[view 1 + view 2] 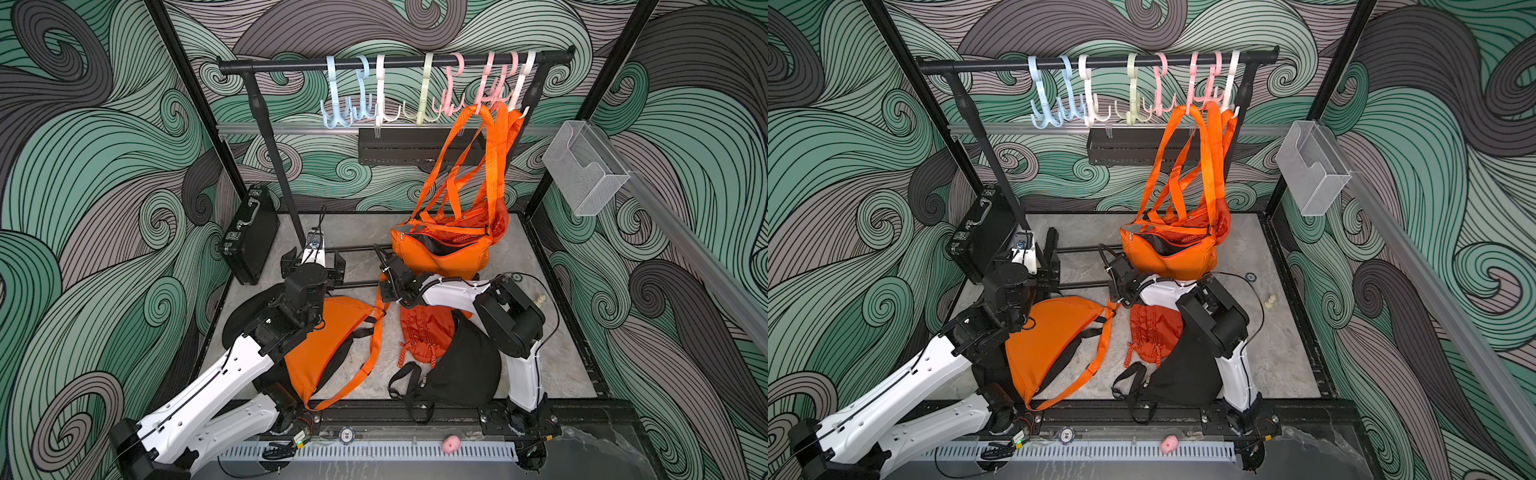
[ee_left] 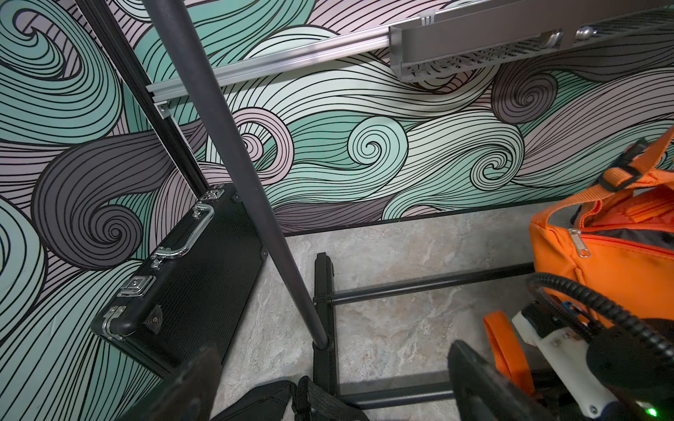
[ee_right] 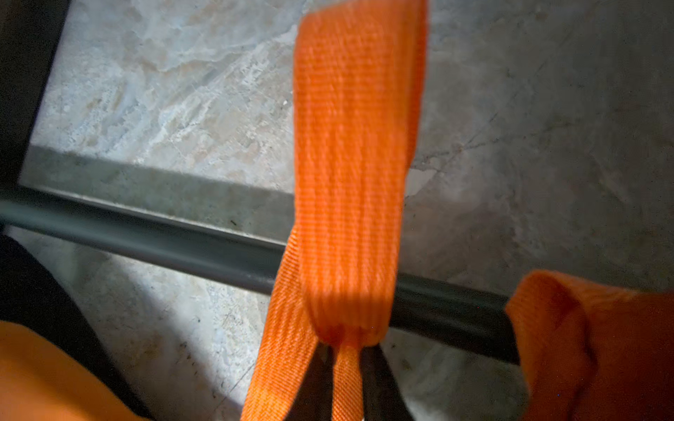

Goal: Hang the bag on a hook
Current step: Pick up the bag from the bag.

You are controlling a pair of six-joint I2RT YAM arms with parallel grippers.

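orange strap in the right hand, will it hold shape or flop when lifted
Probably floppy: the orange strap is folded double where the right hand pinches it. Likely grippy rather than slippery, since its weave is coarse. The flat orange bag it seems to join looks thin, so it should follow lightly and sag.

**Top view: one bag up, one down**

Orange bag [image 1: 1169, 253] hangs open-mouthed by its straps from hooks [image 1: 1192, 83] at the right end of the rail [image 1: 1108, 61]. Flat orange bag [image 1: 1046, 345] lies on the table [image 1: 1279, 332]. Right gripper [image 1: 1115, 302] is low, at its strap [image 1: 1104, 345].
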